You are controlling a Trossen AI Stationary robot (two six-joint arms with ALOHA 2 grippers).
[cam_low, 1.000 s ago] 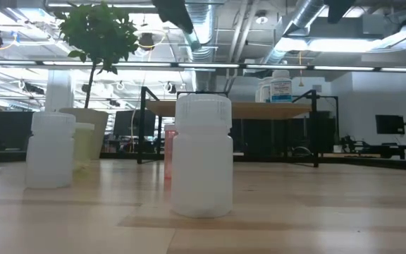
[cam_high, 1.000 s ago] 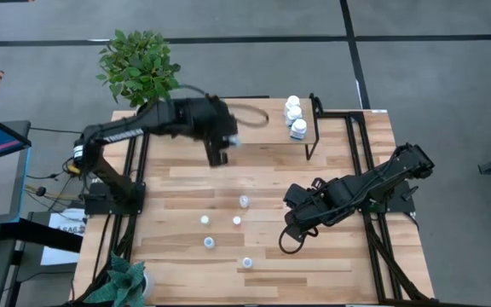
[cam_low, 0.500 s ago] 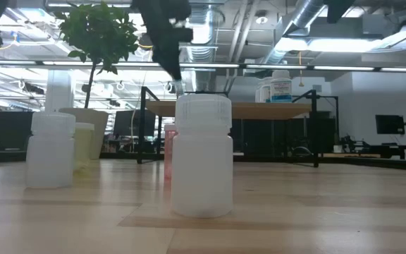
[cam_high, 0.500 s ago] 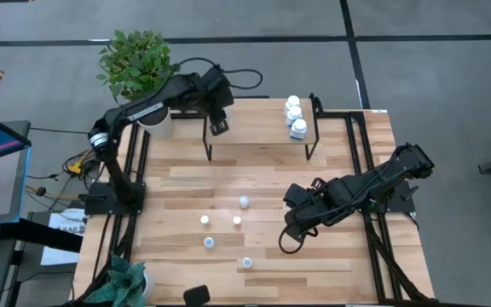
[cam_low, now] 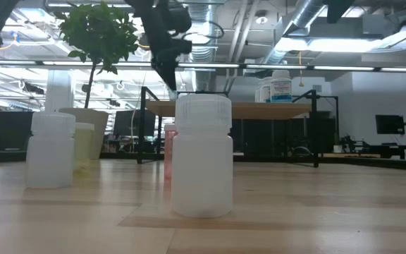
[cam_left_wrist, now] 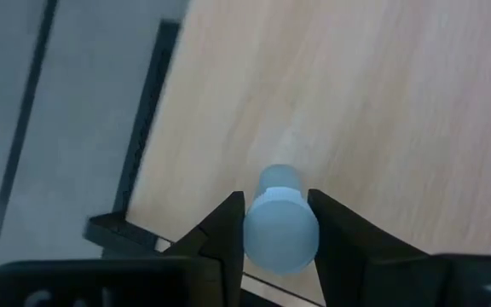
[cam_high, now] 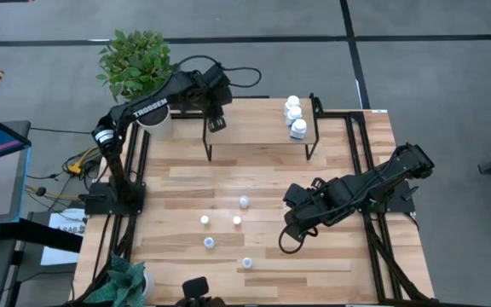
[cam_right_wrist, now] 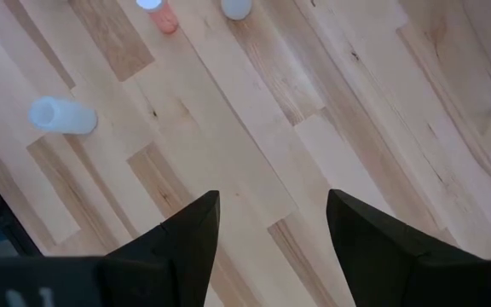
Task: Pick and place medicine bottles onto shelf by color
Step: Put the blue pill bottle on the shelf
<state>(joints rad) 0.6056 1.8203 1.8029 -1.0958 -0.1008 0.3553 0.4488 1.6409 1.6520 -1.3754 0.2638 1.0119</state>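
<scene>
- Wooden tabletop (cam_high: 339,264) carries the whole setup: a small shelf (cam_high: 258,119) stands at its far edge, and a leafy potted plant (cam_high: 137,64) sits off the far left corner.
- Left gripper (cam_left_wrist: 280,223) hangs over the shelf's left end, its two fingers clamped on the sides of a light-blue-capped vial (cam_left_wrist: 280,228), which sits dead between them with its cap towards the wrist camera.
- Below the vial is bare light wood of the shelf top; whether its base touches that wood I cannot tell from here.
- To do this step well, I would lower straight down, keep the vial upright, set it well inside the black frame edge, and part the fingers only once it stands.
- Three white bottles (cam_high: 294,115) are grouped at the shelf's right end, well apart from the held vial, so the blue group fits the left end.
- Five small bottles (cam_high: 228,226) wait on the tabletop, in front of the shelf.
- Right gripper (cam_right_wrist: 267,223) stays well above the tabletop's right middle, fingers apart and holding nothing.
</scene>
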